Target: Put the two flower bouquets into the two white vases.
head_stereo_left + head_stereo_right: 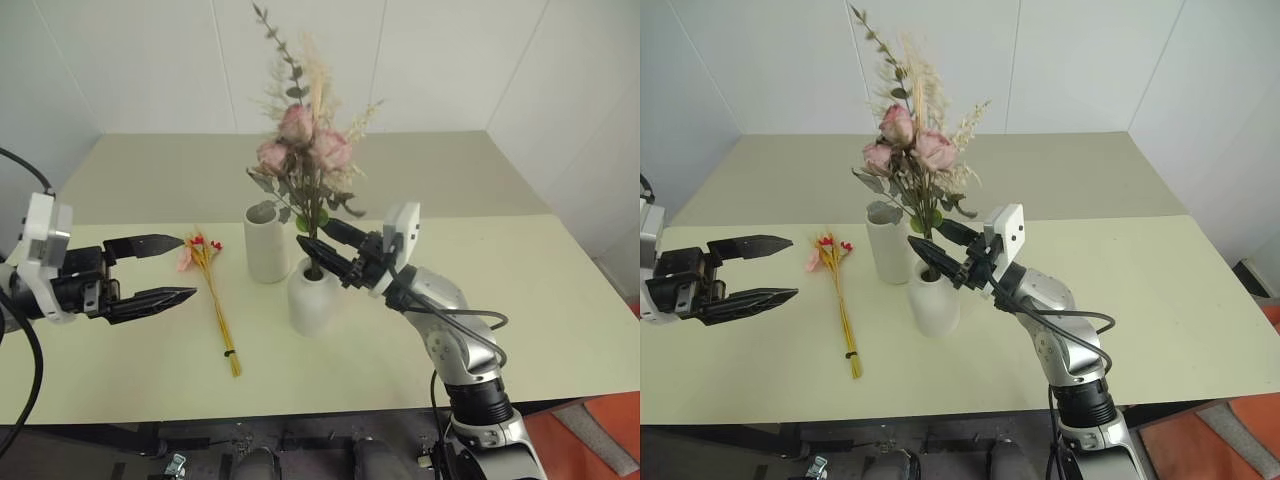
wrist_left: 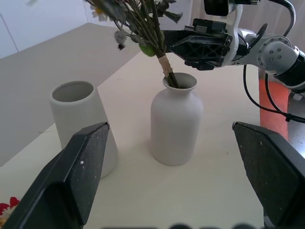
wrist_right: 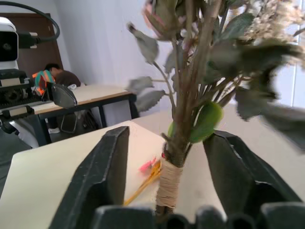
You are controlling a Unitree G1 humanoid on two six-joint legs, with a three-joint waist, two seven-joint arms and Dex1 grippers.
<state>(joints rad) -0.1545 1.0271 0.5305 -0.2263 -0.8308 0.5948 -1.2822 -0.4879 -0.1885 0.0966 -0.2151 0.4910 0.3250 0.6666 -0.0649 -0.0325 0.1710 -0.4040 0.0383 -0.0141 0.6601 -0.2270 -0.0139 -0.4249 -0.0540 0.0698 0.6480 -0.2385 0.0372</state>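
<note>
On the pale table (image 1: 560, 300), our bushy pink-rose bouquet (image 1: 305, 150) stands upright in the short narrow-necked white ceramic vase (image 1: 313, 297), our right gripper (image 1: 328, 243) released around its stems. Beside the taller white vase (image 1: 266, 242), the thin yellow-stalked bunch (image 1: 215, 300) lies flat, blooms pointing away; our left gripper (image 1: 172, 268) gapes empty.

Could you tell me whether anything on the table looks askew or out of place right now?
Only the thin bouquet, lying flat on the table rather than in the taller vase. The rose bouquet stands in the bottle-shaped vase, leaning a little.

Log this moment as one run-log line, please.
rose bouquet: stems in bottle vase | right gripper: open around stems | yellow bunch: on table | tall vase: empty | left gripper: open
</note>
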